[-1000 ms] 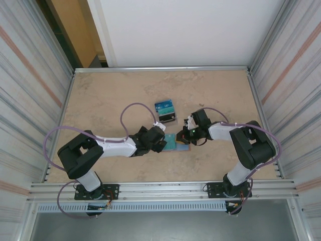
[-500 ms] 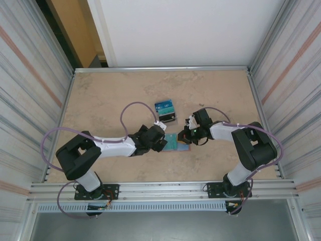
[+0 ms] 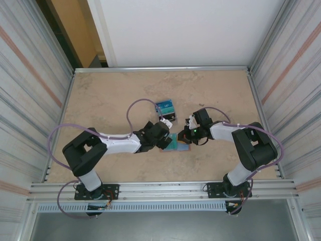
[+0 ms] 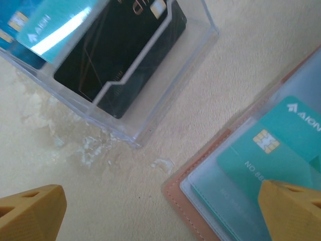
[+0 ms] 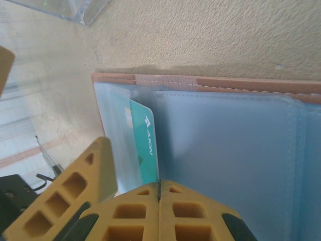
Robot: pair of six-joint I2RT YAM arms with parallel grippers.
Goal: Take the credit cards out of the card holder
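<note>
Near the middle of the table (image 3: 100, 95), the card holder (image 3: 178, 146) is being presented open and flat, with its pale blue inner panels facing up and a gripper at each side. Just beyond it, toward the far edge, a clear plastic stand (image 3: 166, 111) is being used as a rack for cards and is not being touched by the holder.

Left gripper (image 3: 165, 140): the jaws are being held wide apart, with nothing gripped. In the left wrist view, one fingertip (image 4: 30, 213) is being shown over bare table near the stand. The other fingertip (image 4: 293, 213) is being shown over the near corner of a teal credit card (image 4: 266, 150). This card is being retained in a translucent sleeve of the holder, with its chip and pale lettering facing up, just inside the tan-brown stitched edge.

Right gripper (image 5: 159, 188): the jaws are being held fully closed, pads meeting with no gap. The tips are being set against the pale blue panel, just beside the sleeve containing the teal credit card. Whether a sleeve layer is being pinched cannot be told.

Inside the stand, a black card (image 4: 115, 55), a teal-faced card (image 4: 55, 27) and a blue card (image 4: 15, 45) are being stored side by side.
</note>
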